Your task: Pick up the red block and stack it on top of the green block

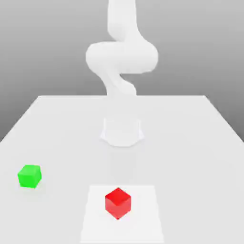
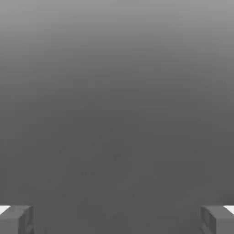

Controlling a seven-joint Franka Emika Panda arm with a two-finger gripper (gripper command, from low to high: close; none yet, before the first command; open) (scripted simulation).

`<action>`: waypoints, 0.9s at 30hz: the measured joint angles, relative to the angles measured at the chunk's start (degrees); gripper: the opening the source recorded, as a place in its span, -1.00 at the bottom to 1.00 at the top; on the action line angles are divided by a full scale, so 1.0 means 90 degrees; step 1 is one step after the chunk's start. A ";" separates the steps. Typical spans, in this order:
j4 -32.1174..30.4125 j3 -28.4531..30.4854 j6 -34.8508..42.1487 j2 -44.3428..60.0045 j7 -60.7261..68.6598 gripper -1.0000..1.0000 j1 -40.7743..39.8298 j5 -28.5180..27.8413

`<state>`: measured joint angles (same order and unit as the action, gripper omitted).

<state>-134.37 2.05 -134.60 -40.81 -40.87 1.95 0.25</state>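
White table [image 1: 190, 143] — red block [image 1: 117, 202], green block [image 1: 29, 176] well apart.

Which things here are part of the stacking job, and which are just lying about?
Part of the job:
- red block, on the table, unstacked
- green block, apart from it toward the exterior view's left
- claw, open, nothing between its fingers

Just lying about:
- nothing loose; there is the white table

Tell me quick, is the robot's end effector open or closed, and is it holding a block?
End effector: open, fingers wide apart, holding nothing.
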 joint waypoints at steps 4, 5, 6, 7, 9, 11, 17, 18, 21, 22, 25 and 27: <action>-0.0495 0.0374 -0.0546 0.0984 0.0974 0.00 0.0351 0.0067; -0.0613 0.0449 -0.0675 0.1218 0.1212 0.00 0.0419 0.0093; -0.0730 0.0530 -0.0804 0.1450 0.1449 0.00 0.0497 0.0115; -0.0848 0.0605 -0.0933 0.1683 0.1687 0.00 0.0568 0.0139; -0.1082 0.0744 -0.1191 0.2148 0.2159 0.00 0.0699 0.0187; -0.1316 0.0873 -0.1448 0.2612 0.2622 0.00 0.0823 0.0225; -0.2019 0.1009 -0.2220 0.3997 0.3991 0.00 0.0945 0.0303; -0.2137 0.1016 -0.2349 0.4224 0.4190 0.00 0.0939 0.0276; -0.2368 0.0986 -0.2786 0.4896 0.4655 0.00 0.0895 0.0244; -0.2362 0.0934 -0.2963 0.5122 0.4768 0.00 0.0864 0.0335; -0.2283 0.0648 -0.3527 0.5808 0.5069 0.00 0.0656 0.0688; -0.2227 0.0454 -0.3856 0.6206 0.5234 -1.00 0.0513 0.0907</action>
<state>-154.41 6.13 -169.31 15.05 6.23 6.57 8.41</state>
